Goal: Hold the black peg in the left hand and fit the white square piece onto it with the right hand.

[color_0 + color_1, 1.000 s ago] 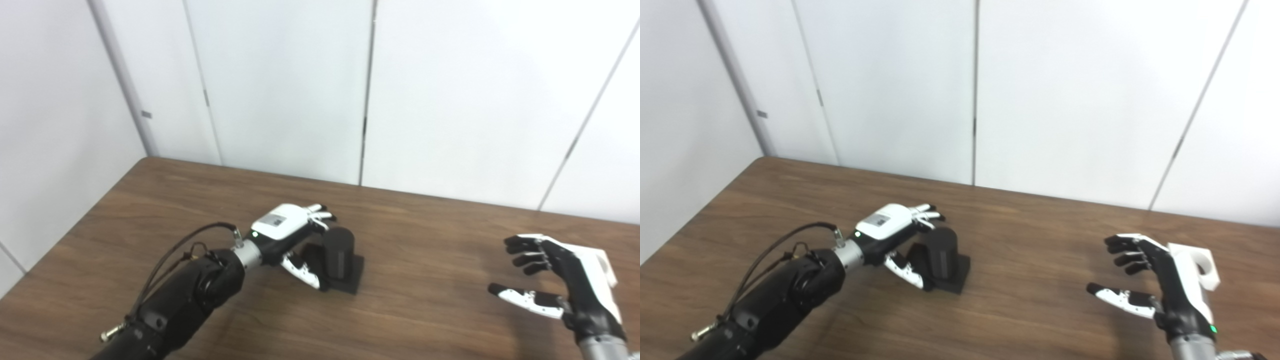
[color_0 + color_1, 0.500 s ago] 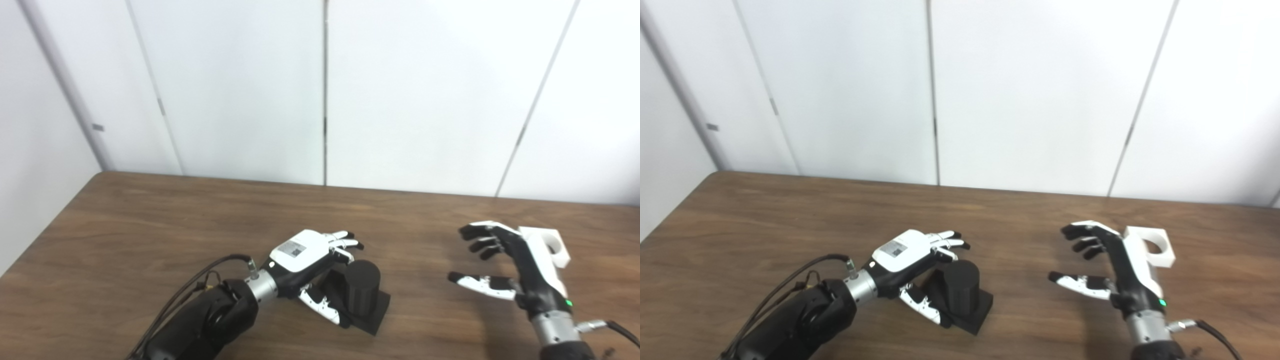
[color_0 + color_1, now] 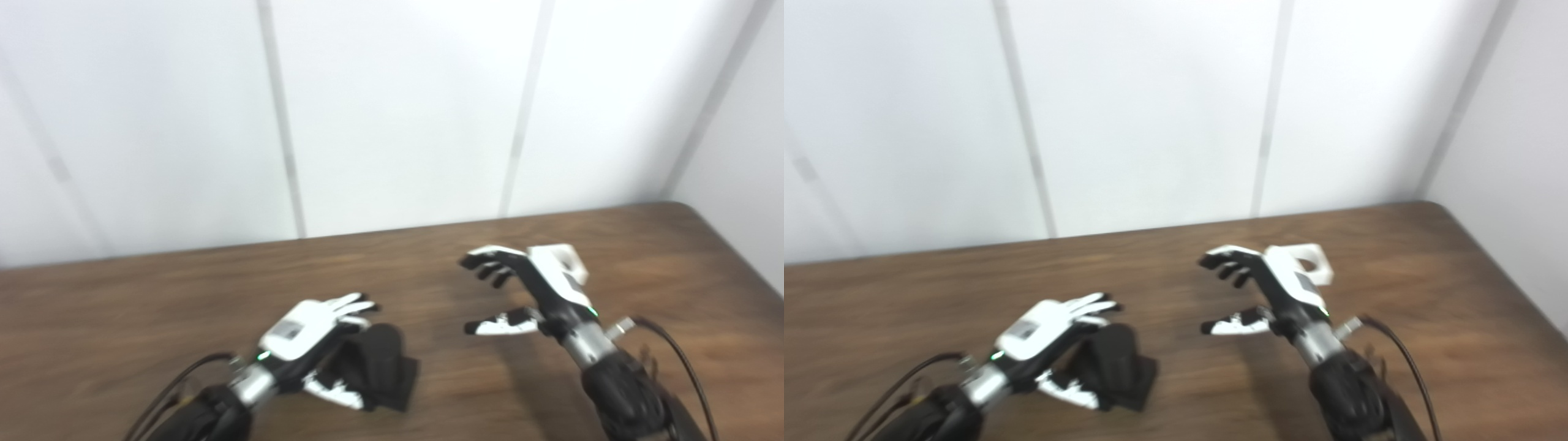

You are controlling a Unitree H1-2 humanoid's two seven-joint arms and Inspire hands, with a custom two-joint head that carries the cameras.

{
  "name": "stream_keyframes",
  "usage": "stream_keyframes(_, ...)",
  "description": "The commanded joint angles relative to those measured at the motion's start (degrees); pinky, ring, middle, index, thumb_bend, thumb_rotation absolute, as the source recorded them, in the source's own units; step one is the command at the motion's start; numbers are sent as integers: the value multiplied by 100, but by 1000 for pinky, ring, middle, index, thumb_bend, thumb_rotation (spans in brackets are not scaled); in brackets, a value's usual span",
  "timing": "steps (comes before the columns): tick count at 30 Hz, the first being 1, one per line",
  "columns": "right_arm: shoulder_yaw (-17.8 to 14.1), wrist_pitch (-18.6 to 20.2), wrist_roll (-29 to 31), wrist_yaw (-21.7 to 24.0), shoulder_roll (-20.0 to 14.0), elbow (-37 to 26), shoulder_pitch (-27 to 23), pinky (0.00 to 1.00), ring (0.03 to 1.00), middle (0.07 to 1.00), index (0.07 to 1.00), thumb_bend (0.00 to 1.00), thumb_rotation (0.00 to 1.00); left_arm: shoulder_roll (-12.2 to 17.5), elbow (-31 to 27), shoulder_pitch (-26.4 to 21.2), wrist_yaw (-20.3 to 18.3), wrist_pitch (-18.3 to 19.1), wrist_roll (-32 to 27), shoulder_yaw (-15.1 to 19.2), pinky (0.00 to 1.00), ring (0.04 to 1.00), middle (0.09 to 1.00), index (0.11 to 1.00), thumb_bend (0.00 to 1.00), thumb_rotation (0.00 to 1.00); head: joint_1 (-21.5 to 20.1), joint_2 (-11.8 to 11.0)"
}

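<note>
The black peg [image 3: 1111, 361], a stout cylinder on a square base, stands on the wooden table [image 3: 1427, 318]. It looks rigid and fairly light, probably plastic, smooth enough to slip, so the round shaft seems the place to grip. The left hand [image 3: 1044, 334] curls beside it, fingers spread, not clamped as far as the blur shows. The white square piece [image 3: 1309, 262], stiff with a round hole, lies behind the right hand [image 3: 1258, 294], whose fingers are apart and hold nothing.
</note>
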Motion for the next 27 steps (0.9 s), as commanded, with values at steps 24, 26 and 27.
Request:
stream_keyframes(24, 602, 1284, -1695, 1335, -1489, 1419, -2345, 807, 882, 891, 825, 810, 282, 614, 463, 266, -288, -342, 275, -254, 845, 912, 870, 489, 524, 63, -952, -392)
stream_keyframes(26, 700, 1297, -1748, 1440, -1526, 1640, -2515, 823, 889, 896, 833, 830, 292, 627, 448, 267, -272, -344, 281, -282, 850, 913, 873, 489, 524, 64, -929, -382)
stream_keyframes(27, 739, 1313, -1755, 1483, -1541, 1708, -2571, 840, 897, 905, 839, 839, 298, 632, 445, 267, -259, -345, 276, -294, 843, 909, 871, 489, 524, 64, -929, -382)
